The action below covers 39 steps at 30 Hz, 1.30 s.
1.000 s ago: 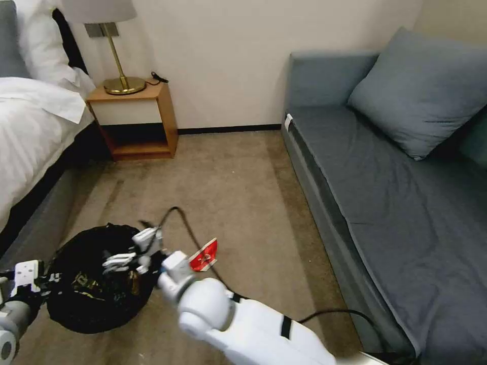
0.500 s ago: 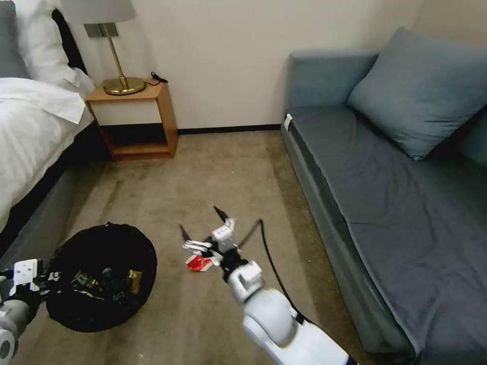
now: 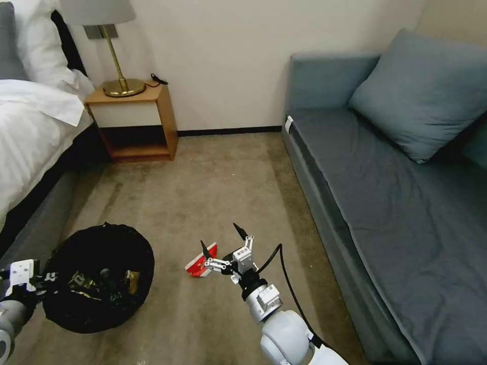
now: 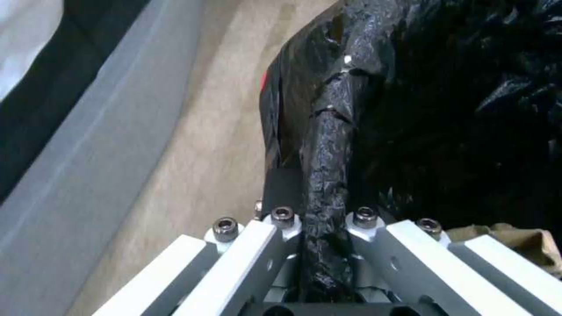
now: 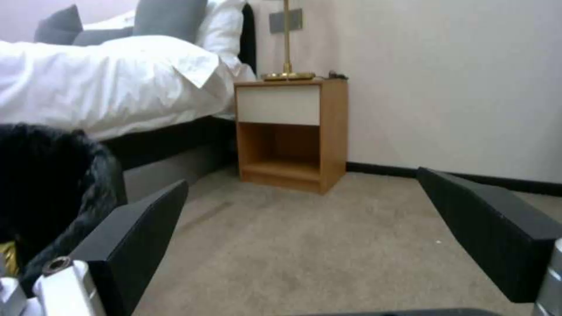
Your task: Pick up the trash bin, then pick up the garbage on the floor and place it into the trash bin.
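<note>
A hotel-style room with beige carpet floor (image 3: 223, 177), seen from above. A low round trash bin lined with a crinkled black plastic bag (image 3: 96, 276) is held up off the carpet at the robot's left; some wrappers already lie inside it. The left gripper (image 4: 322, 245) is clamped on the bin's bagged rim, its fingers (image 4: 275, 245) closed tight on the fold of black plastic.

A flat red-and-white paper carton (image 3: 202, 262) lies on the carpet just right of the bin, its long edge running roughly from near-left to far-right. The right gripper (image 3: 223, 242) is still well above it, its black fingers (image 3: 205, 250) spread wide and holding nothing. The carton lies lower than the left-hand fingertip, slightly to the gripper's left rather than between the two fingers. The right arm is clearly the nearer one; closing on the carton would likely need a small shift leftward and a long way down.
</note>
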Available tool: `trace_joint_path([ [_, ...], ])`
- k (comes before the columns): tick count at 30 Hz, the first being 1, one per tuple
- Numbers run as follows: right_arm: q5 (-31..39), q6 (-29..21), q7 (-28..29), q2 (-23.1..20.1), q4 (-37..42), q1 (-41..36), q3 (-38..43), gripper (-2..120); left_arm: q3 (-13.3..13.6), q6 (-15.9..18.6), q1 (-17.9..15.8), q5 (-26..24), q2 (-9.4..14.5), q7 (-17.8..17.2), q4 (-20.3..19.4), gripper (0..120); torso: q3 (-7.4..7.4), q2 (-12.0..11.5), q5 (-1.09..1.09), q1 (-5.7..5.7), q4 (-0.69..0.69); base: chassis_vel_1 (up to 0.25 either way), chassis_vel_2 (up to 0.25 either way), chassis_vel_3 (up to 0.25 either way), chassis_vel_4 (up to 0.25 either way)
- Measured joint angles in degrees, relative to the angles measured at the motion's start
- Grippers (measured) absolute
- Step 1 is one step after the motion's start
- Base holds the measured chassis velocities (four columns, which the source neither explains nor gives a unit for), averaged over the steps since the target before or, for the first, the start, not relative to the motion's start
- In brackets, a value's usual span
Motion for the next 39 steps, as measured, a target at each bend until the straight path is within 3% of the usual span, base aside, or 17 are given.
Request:
trace_joint_path([
  [17, 0.38, -1.96, -1.06, -0.64, -2.32, 1.03, -1.89, 100, -0.51, 0.0, -0.75, -0.77, 0.6, -0.17, 0.26, 3, 0.01, 0.0, 0.01, 0.0, -0.01, -0.239, 0.235, 0.236, -0.236],
  [26, 0.74, -7.06, -10.59, -8.66, -7.62, 6.87, -5.75, 100, -0.85, 0.0, -0.74, -0.88, 0.24, -0.17, 0.35, 3, 0.01, -0.01, 0.01, 0.01, -0.01, -0.124, 0.114, 0.11, -0.115],
  [32, 1.0, -10.04, -20.27, -13.15, -12.99, 15.87, -13.5, 100, -0.9, 0.0, -0.45, -0.88, -0.27, -0.17, 0.13, 3, 0.0, 0.0, 0.0, 0.0, 0.01, 0.029, -0.02, -0.014, 0.021],
  [35, 0.19, -10.24, -22.96, -13.01, -15.58, 19.76, -17.28, 100, -0.9, 0.0, -0.45, -0.85, -0.5, -0.17, 0.11, 3, 0.0, 0.0, 0.0, 0.0, 0.0, 0.0, 0.0, 0.0, 0.0],
  [39, -1.53, -8.9, -28.46, -9.74, -23.11, 27.35, -23.03, 100, -0.95, 0.0, -0.05, -0.72, -1.01, -0.12, 0.11, 3, 0.0, -0.01, 0.0, 0.01, 0.01, 0.0, 0.0, 0.0, 0.0],
])
